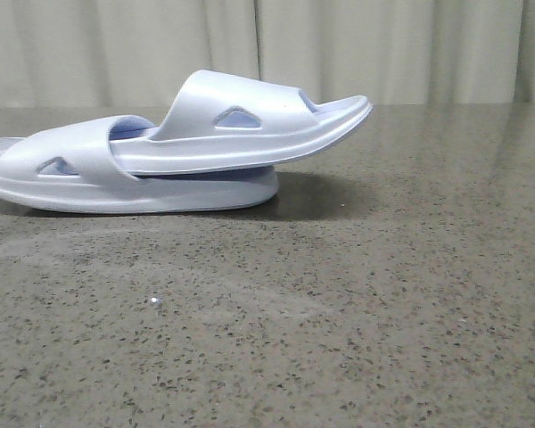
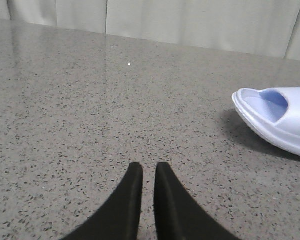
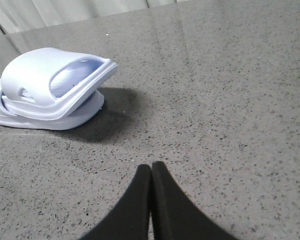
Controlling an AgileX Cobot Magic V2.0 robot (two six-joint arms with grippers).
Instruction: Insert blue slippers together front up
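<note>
Speckled surface (image 1: 357,312) carried the nested blue slippers (image 1: 187,147); left end effector (image 2: 144,170) and right end effector (image 3: 151,169) sat well apart from them, the left slightly open, the right closed, both empty.

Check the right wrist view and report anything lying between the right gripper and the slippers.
Nothing visible: only bare speckled table lies between the right gripper and the nested blue slippers.

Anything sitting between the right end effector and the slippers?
Nothing: in the right wrist view, only bare speckled table and the slippers' shadow lie between the right end effector and the nested slippers.
</note>
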